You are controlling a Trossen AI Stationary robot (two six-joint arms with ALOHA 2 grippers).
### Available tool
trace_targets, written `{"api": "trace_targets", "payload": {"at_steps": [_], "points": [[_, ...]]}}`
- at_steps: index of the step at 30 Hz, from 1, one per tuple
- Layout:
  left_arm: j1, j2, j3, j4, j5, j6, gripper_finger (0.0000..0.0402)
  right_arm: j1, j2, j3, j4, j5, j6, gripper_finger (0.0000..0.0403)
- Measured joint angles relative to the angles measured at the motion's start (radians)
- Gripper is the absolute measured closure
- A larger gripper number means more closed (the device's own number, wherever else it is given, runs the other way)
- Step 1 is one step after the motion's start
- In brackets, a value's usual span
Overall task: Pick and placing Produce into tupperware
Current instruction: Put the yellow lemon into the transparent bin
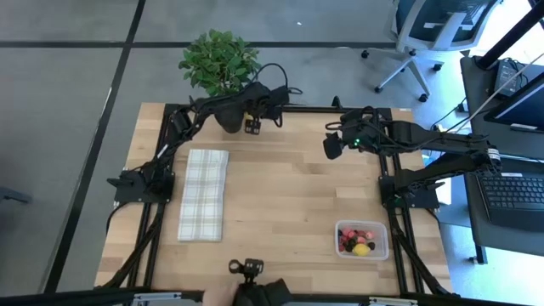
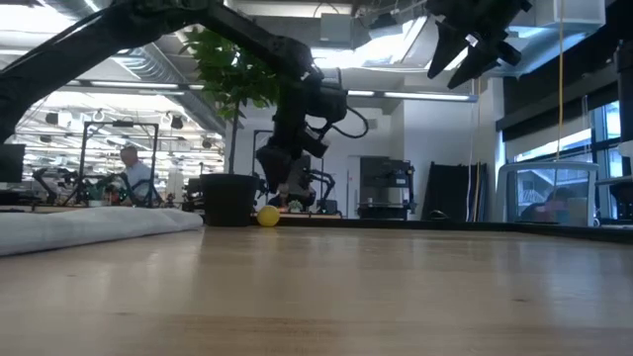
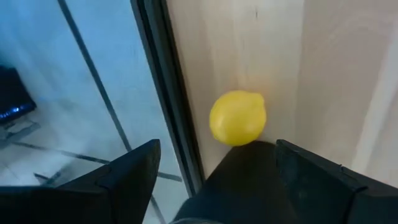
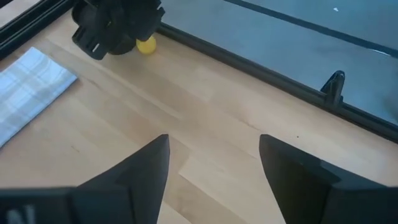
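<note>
The left gripper [image 3: 214, 180] hangs low at the table's far edge, fingers spread wide and empty, apparently lined up to take the yellow lemon [image 3: 238, 117] lying just ahead between them. The right gripper [image 1: 332, 146] waits raised, open, holding nothing. The tupperware [image 1: 380, 244], already holding some produce [image 1: 357, 241], sits well apart from both.

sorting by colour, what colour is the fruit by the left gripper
Yellow, a lemon; clearest in the left wrist view.
</note>
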Motion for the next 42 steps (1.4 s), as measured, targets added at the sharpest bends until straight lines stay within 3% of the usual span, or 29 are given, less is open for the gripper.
{"api": "trace_targets", "payload": {"at_steps": [9, 17, 42], "points": [[0.043, 0.000, 0.000, 0.030, 0.092, 0.172, 0.0096, 0.000, 0.000, 0.000, 0.001, 0.000, 0.026, 0.0153], [0.062, 0.004, -0.009, 0.085, 0.105, 0.269, 0.0096, 0.001, 0.000, 0.000, 0.026, 0.000, 0.019, 0.0153], [0.074, 0.128, -0.011, 0.034, 0.085, 0.234, 0.0096, 0.001, 0.000, 0.000, 0.024, 0.000, -0.033, 0.0153]]}}
